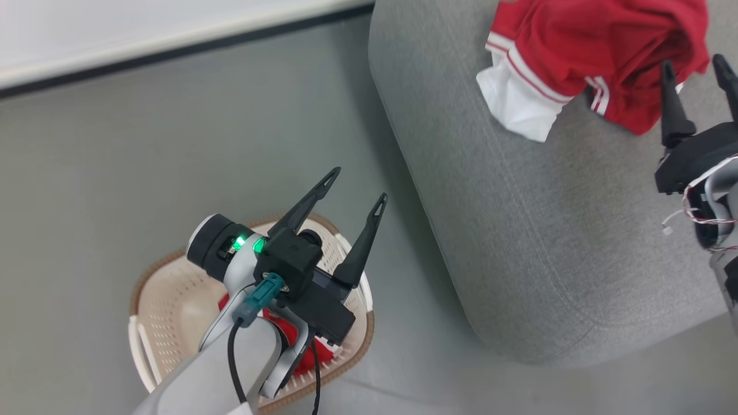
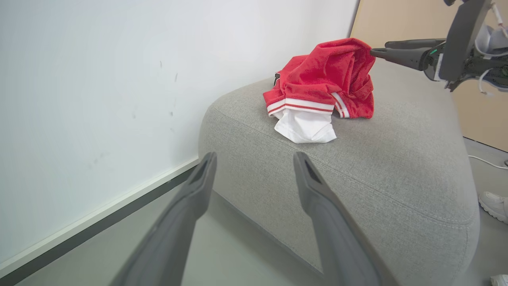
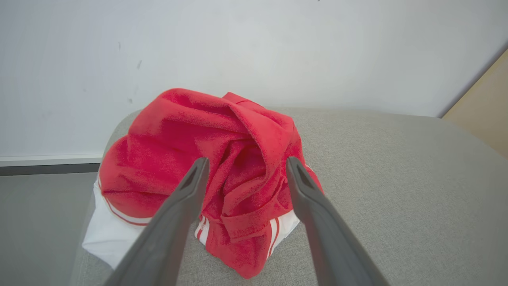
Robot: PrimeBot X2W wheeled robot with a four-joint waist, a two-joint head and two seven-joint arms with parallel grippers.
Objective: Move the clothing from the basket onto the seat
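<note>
A crumpled red garment with white trim (image 1: 582,52) lies on the grey seat (image 1: 519,230), near its far end. My right gripper (image 1: 695,69) stands open just beside it, its fingers apart on either side of a red fold (image 3: 242,174) without pinching it. The cream basket (image 1: 167,311) sits on the floor at the lower left, with more red clothing (image 1: 285,331) inside, mostly hidden by my left arm. My left gripper (image 1: 358,187) hangs open and empty above the basket, its fingers pointing towards the seat (image 2: 397,174) and the red garment (image 2: 321,87) on it.
A white wall with a dark skirting strip (image 1: 173,49) runs along the far side of the grey floor. A person's white shoe (image 2: 494,204) stands on the floor beyond the seat, and a thin white cable lies near it.
</note>
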